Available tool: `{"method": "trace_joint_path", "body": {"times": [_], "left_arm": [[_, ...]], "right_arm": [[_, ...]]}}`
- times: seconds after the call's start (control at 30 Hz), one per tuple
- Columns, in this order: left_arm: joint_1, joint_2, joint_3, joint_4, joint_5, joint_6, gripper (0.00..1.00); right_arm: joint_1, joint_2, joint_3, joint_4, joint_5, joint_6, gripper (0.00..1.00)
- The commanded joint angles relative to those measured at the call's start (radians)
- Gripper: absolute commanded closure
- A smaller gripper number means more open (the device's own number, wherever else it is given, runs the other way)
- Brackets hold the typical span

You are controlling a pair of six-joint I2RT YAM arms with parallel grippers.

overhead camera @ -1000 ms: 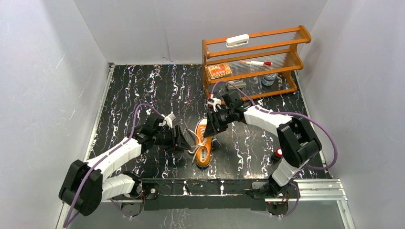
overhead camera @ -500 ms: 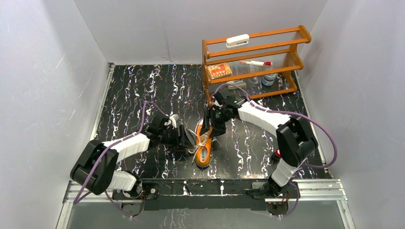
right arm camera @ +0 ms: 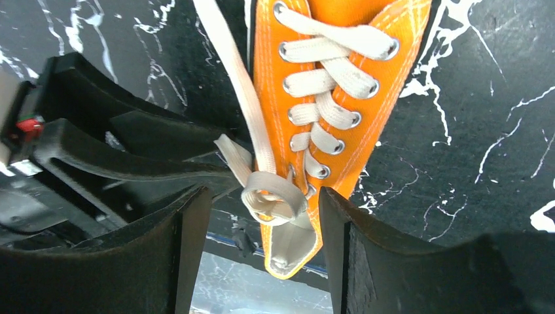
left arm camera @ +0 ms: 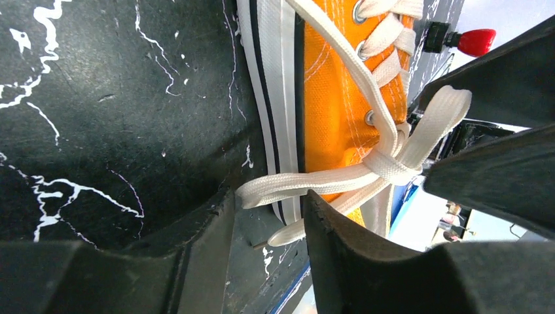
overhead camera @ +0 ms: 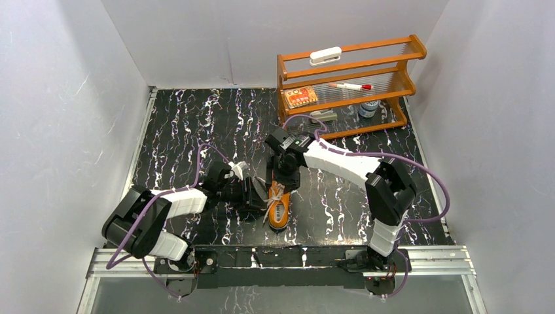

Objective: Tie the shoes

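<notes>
With the shoe (overhead camera: 279, 212) on the table (overhead camera: 196, 131) between both spread sets of jaws, close the left jaws on the lace (left arm camera: 294, 184) crossing their gap, the right jaws on the loop (right arm camera: 278, 184) between theirs, then pull apart evenly.

Black table (overhead camera: 190, 131), white veins all over it, and the orange sneaker (overhead camera: 280, 204) lies on it in the middle, close to the near edge, lengthwise near to far. Its white laces (left arm camera: 314, 180) spill off its left side. Far right, a wooden rack (overhead camera: 283, 72) stands on the table: white block (overhead camera: 325, 55) on top, pen (overhead camera: 350, 86) and orange packet (overhead camera: 301, 97) mid-shelf, jar (overhead camera: 368, 108) at the bottom. A red knob (overhead camera: 381, 210) shows near right.
</notes>
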Motion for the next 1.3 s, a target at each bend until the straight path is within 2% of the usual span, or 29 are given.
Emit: {"method": "trace_joint_path", "body": {"times": [0.0,0.27,0.33,0.43,0.53,0.63,0.7,0.83,0.93,1.1,1.27], "left_arm": [[0.003,-0.013,-0.003,0.023,0.036,0.015,0.61],[0.003,-0.034,-0.016,0.029,0.034,0.008,0.73],[0.003,-0.038,-0.018,0.023,0.031,0.008,0.76],[0.002,-0.038,-0.016,0.009,0.027,0.012,0.83],[0.003,-0.036,-0.016,0.005,0.028,0.010,0.89],[0.003,-0.031,-0.007,-0.028,0.034,0.017,1.00],[0.003,-0.030,-0.006,-0.047,0.043,0.021,1.00],[0.003,-0.034,-0.002,-0.093,0.051,0.017,1.00],[0.003,-0.022,0.036,-0.233,-0.021,-0.018,1.00],[0.003,0.098,0.083,-0.376,-0.037,-0.053,1.00],[0.003,0.131,0.119,-0.477,-0.128,-0.051,1.00]], "right_arm": [[0.024,0.032,0.064,-0.079,0.072,0.024,0.32],[0.059,0.063,0.119,-0.124,0.187,0.043,0.40],[0.062,0.067,0.134,-0.137,0.205,0.052,0.48],[0.065,0.055,0.134,-0.150,0.218,0.074,0.67],[0.065,0.037,0.119,-0.159,0.233,0.087,0.76],[0.066,0.014,0.096,-0.157,0.247,0.107,0.89],[0.064,-0.001,0.077,-0.146,0.271,0.115,0.99],[0.047,-0.033,0.028,-0.110,0.286,0.119,1.00],[0.021,-0.068,-0.023,-0.091,0.289,0.121,1.00],[-0.024,-0.173,-0.203,0.146,0.188,0.049,1.00],[-0.089,-0.151,-0.255,0.220,0.133,-0.040,1.00]]}}
